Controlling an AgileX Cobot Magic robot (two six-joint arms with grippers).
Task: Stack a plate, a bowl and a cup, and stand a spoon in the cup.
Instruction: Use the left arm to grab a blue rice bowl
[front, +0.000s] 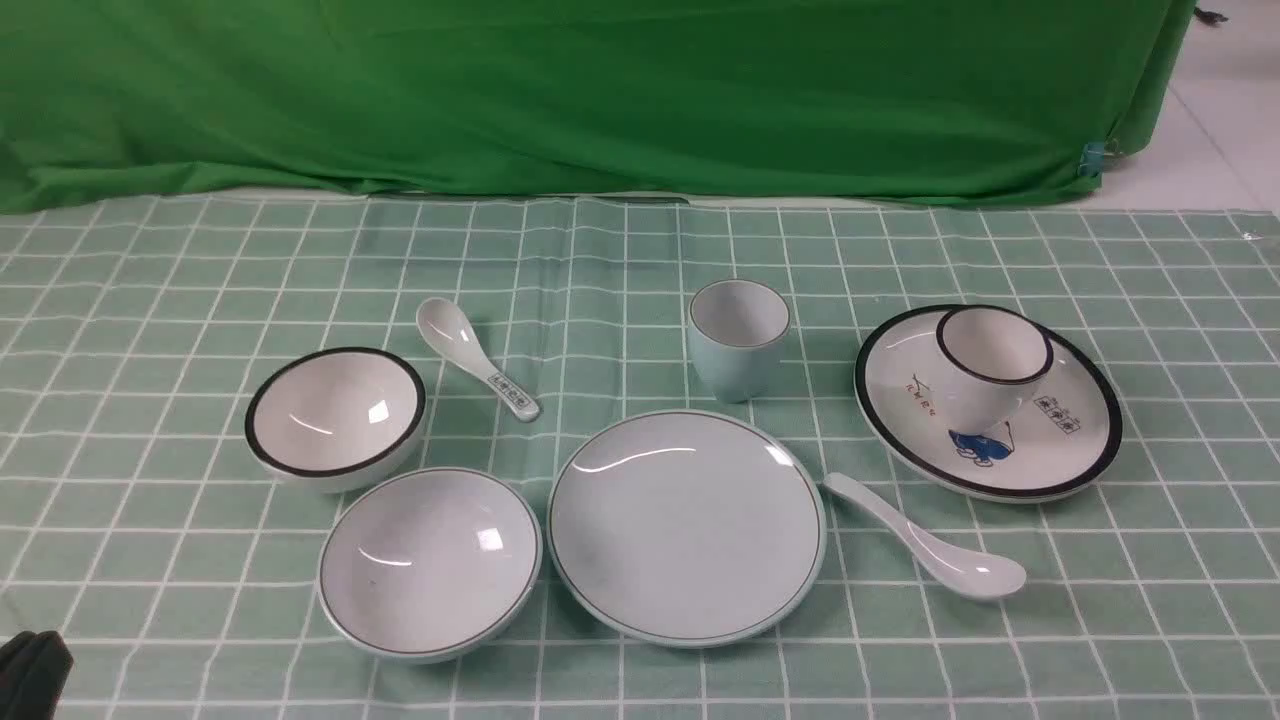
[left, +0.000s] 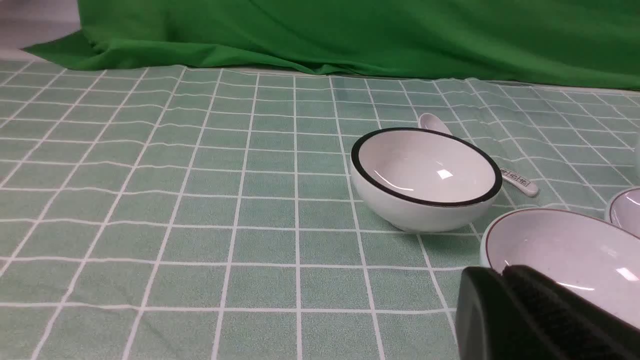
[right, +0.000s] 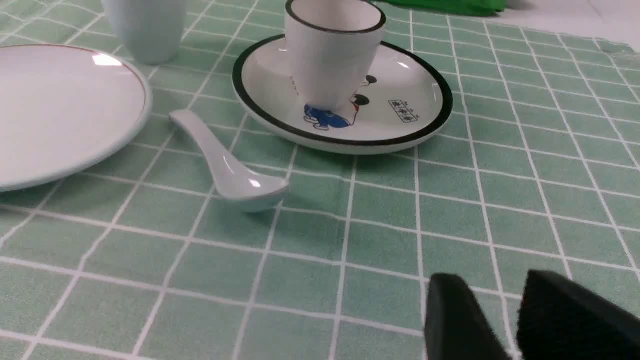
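The pale blue-green shallow bowl (front: 430, 562) sits upright on the near-left part of the worktop (front: 150, 540), just beside the left edge of the plain pale blue-green round plate (front: 686, 527); we cannot tell whether their rims touch. Nothing is stacked on the plain plate yet, so we judge the bowl's short trip rightward onto the plate to be the first step. The left tool (front: 30, 670) shows only as a dark tip in the near-left corner, and the bowl lies forward and to the right of it, with nothing between (being round, the bowl offers no preferred axis, only its rim). In the left wrist view this tool (left: 500, 280) has its jaws pressed together and holds nothing, with the bowl's rim close ahead. The right tool (right: 492, 295) has its jaws parted and empty, nearer the plain white ceramic soup spoon (front: 925, 540). We judge the left arm the closer one for the bowl. The white bowl with the thick black rim (front: 335, 415) stands just behind it and is easy to mistake.
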